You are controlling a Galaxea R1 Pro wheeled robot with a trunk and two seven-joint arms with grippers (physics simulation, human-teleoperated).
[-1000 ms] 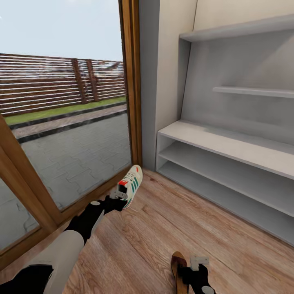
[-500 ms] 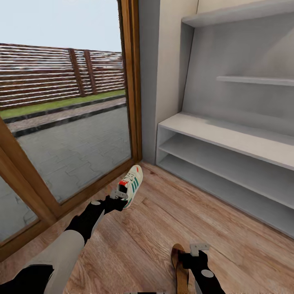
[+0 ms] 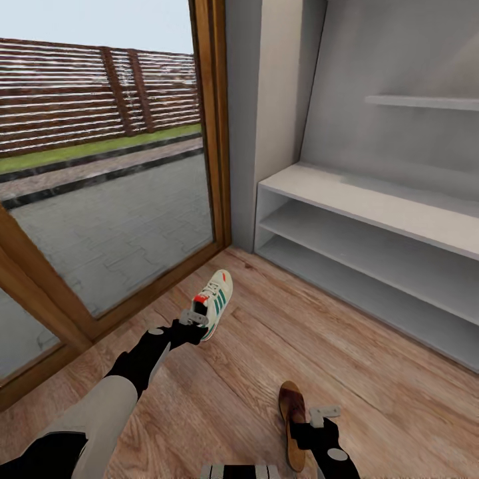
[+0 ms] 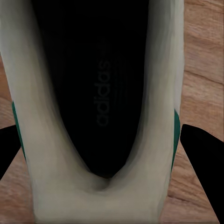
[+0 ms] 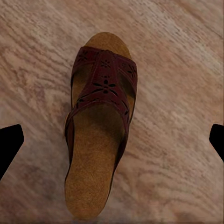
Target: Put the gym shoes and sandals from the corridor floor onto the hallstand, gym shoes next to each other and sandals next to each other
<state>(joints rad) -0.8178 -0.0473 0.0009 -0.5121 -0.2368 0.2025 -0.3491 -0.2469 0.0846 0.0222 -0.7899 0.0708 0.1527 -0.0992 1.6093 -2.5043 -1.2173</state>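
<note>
Black fingertips (image 4: 198,163) flank the heel of the gym shoe (image 4: 100,112) in our left wrist view, one on each side with no gap showing between fingertip and shoe wall, though we cannot tell whether they pinch it or merely bracket it. From the head view our left gripper (image 3: 194,319) sits at the heel of that cream sneaker (image 3: 214,303), which points toward the window corner, seemingly resting on or just above the corridor floor (image 3: 372,372).

On the right, the fingertips (image 5: 9,142) stand wide apart at the edges of the wrist view, with the sandal (image 5: 100,126) lying flat between them, untouched. In the head view our right gripper (image 3: 318,418) hovers just beside that brown sandal (image 3: 293,424).

We judge this to be the pickup step: one sneaker at hand on the left, one sandal lined up under the right. The hallstand (image 3: 372,213) stands ahead to the right, its shelves bare in what we see.

Next we would need to lower the right gripper over the sandal and close across its width, confirm a firm hold on the sneaker heel, then lift both and carry them to a shelf, leaving room beside each for its mate.
</note>
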